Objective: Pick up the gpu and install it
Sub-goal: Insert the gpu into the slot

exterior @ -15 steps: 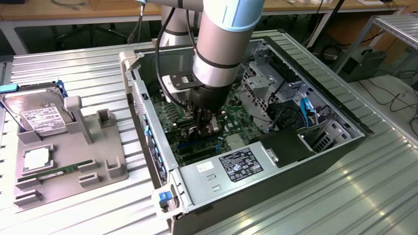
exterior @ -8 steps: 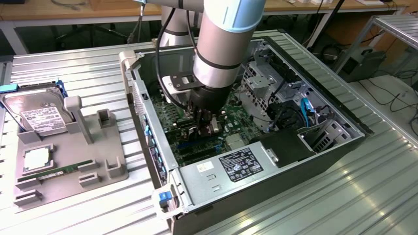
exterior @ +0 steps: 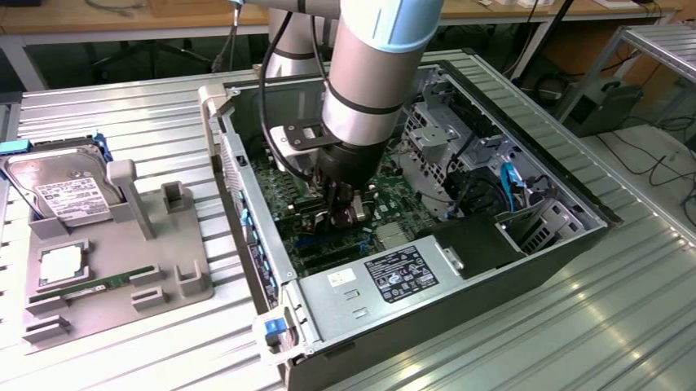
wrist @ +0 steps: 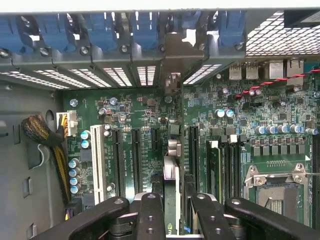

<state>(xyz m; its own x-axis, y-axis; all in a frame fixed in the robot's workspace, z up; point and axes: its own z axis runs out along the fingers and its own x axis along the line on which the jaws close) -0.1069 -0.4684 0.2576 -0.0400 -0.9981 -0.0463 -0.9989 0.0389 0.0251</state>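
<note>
Where the arm reaches down into the open computer case [exterior: 490, 293], the gripper [exterior: 345, 210] hangs just over the motherboard [exterior: 285, 208], closer to the case's slotted rear wall than to its drive cage; in the wrist view its black fingers [wrist: 150, 215] stand less than half apart and press from both sides on the gpu [wrist: 171, 175], so the pincer is closed on the card; the gpu shows edge-on there as a thin upright strip between the pads, running toward the rear wall, where a dark bracket sits against the slot openings under the row of blue latches [wrist: 145, 25]; the card stands among the long black expansion slots, beside the white slot [wrist: 97, 155] but apart from it; I cannot tell whether its lower edge is seated in a slot or only held above one; the processor socket [wrist: 277, 185] lies on the far side of the board from the white slot, and a yellow-and-black braided cable [wrist: 45, 135] plugs in at the board's edge; the case lies on its side on a ribbed metal table [exterior: 609, 326], with the power supply [exterior: 397, 273] at one end; on the exterior view's left a grey tray [exterior: 163, 269] rests on the table, carrying a hard drive [exterior: 65, 191] propped at its far corner and a green memory stick [exterior: 93, 287] near its front edge.
</note>
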